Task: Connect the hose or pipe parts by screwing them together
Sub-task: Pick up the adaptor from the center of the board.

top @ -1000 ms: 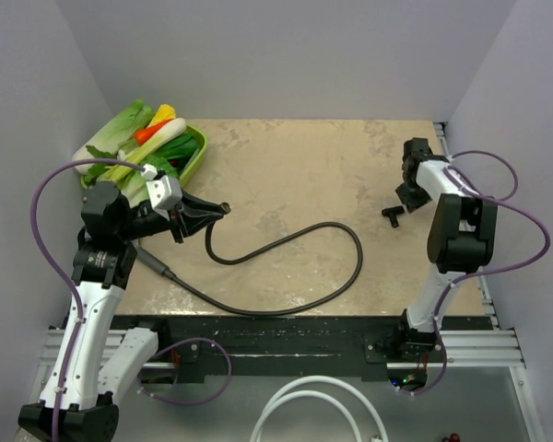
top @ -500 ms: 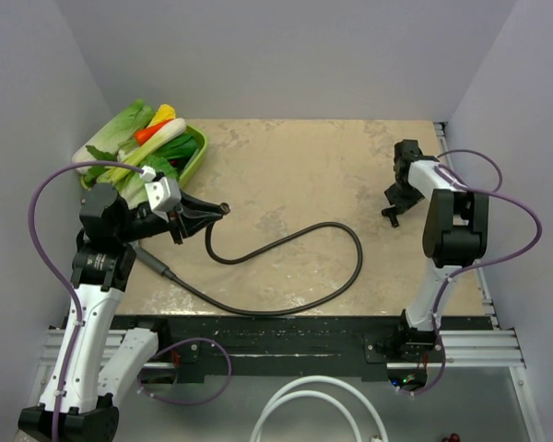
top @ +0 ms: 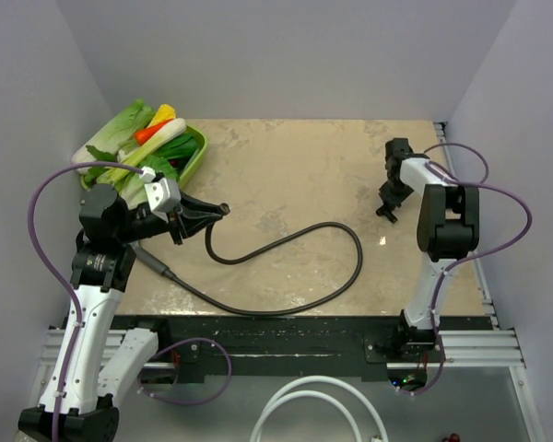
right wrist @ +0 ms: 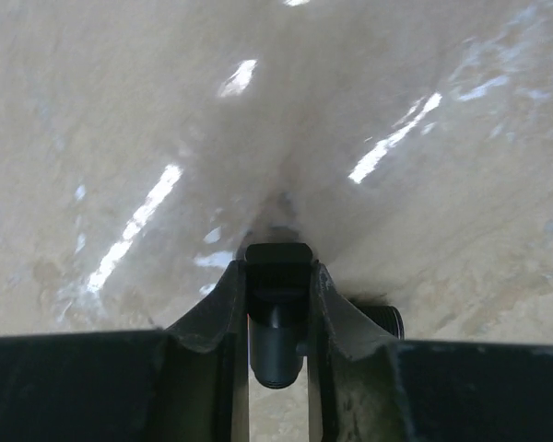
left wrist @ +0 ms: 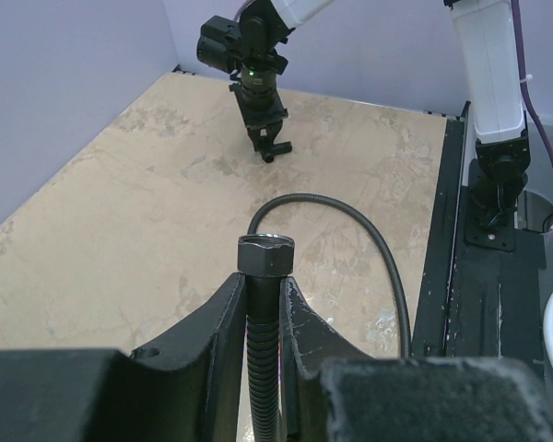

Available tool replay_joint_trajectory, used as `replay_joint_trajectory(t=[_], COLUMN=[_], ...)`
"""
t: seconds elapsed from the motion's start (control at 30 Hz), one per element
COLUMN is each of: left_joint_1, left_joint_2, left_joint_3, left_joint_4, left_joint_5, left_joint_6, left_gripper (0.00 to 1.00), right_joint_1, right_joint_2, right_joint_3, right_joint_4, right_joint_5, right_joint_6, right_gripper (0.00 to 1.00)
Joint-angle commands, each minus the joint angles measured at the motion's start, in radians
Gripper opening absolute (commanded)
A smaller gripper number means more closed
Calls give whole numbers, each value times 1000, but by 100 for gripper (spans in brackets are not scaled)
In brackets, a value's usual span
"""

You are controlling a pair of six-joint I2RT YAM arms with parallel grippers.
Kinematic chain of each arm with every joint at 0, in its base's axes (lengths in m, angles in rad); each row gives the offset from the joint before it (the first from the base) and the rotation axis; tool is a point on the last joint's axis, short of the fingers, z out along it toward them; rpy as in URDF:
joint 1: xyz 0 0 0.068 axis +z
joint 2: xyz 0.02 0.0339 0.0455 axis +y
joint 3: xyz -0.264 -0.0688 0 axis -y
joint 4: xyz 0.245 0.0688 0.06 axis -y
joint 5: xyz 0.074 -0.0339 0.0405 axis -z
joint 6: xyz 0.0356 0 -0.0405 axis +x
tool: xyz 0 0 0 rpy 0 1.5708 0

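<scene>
The dark-brown hose (top: 350, 249) lies in a long curve across the table. My left gripper (top: 207, 214) is shut on the hose just behind its end nut (top: 224, 208), holding that end above the surface. In the left wrist view the nut (left wrist: 264, 255) sticks out past my left gripper (left wrist: 263, 284), pointing toward the right arm. At the right side my right gripper (top: 385, 204) points down and is shut on the small black T-shaped fitting (right wrist: 276, 318), low over the tabletop. One threaded stub (right wrist: 389, 320) pokes out beside the right finger (right wrist: 336, 322).
A green tray (top: 197, 152) heaped with vegetables stands at the back left, behind the left arm. A thick white looped tube (top: 309, 405) lies below the table's near edge, past the black rail (top: 286, 336). Purple walls close in the left, back and right.
My right gripper has moved left and closed its jaws on the T-shaped fitting, shifting it slightly left. The left arm and the hose have stayed still.
</scene>
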Motion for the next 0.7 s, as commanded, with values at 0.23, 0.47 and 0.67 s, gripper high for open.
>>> replay_joint_trajectory(t=[0.23,0.47,0.67], left_joint_1=[7,7,7], left_joint_2=[-37,-116,-196], left_joint_3=[-26,-158,-357], left_joint_4=[41,426,1068], left_joint_5=[125,244,156], left_joint_6=[-40,-393,-872], left_gripper=[0,0,0], right_joint_1=[280,477,688], right_joint_2=[-410,-798,-922], right_joint_3=[-197,-374,-262], right_joint_4=[557,1124,1140], right_joint_5=[-328,-656,-731], right_joint_6=[-374,-626,-810], right_gripper=[0,0,0])
